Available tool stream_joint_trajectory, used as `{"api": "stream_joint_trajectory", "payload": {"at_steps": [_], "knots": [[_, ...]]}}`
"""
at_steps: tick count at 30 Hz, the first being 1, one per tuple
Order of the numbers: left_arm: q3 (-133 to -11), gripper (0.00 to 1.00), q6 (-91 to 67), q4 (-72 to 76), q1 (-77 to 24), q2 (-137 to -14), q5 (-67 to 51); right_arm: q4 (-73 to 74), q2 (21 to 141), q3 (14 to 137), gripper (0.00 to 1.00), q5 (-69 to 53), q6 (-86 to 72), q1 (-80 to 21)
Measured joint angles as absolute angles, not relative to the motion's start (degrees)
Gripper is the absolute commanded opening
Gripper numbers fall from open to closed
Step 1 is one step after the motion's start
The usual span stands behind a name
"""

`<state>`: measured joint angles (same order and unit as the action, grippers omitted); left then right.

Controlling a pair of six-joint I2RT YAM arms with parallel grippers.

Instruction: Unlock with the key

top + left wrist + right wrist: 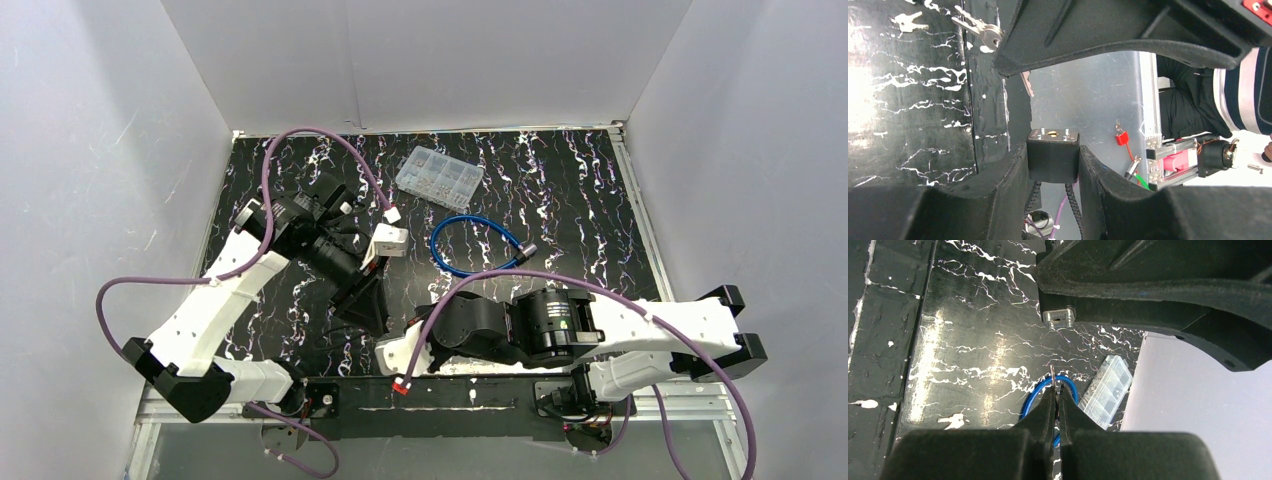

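Clamping a black, silver-faced lock body (1053, 157), the left tool (1053, 162) offers its keyway (1059, 317); the right tool (1057, 391), pinching a thin silver key (1053, 372), must line up squarely.

Black silver-faced lock (1053, 157), key (1053, 374) nearby.

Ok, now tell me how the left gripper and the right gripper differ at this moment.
The left gripper clamps wide around the blocky black lock; the right gripper is pinched nearly flat on a thin metal key. The left gripper's load fills its jaws; the right gripper's barely pokes out. Both are black, and both hold something.
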<state>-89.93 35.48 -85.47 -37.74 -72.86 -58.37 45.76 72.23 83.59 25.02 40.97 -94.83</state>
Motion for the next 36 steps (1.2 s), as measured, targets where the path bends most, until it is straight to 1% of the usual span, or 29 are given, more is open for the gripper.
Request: {"api": "stream_joint_trajectory", "payload": {"at_steps": [10, 36], "knots": [[-88.7, 0.00, 30.4, -85.5, -37.7, -72.9, -55.7, 44.7, 74.5, 84.8, 0.01, 25.4, 41.8, -94.4], [-90.1, 0.00, 27.7, -85.4, -37.7, -73.8, -54.4, 41.2, 77.1, 85.1, 0.01, 25.1, 41.7, -93.7]]}}
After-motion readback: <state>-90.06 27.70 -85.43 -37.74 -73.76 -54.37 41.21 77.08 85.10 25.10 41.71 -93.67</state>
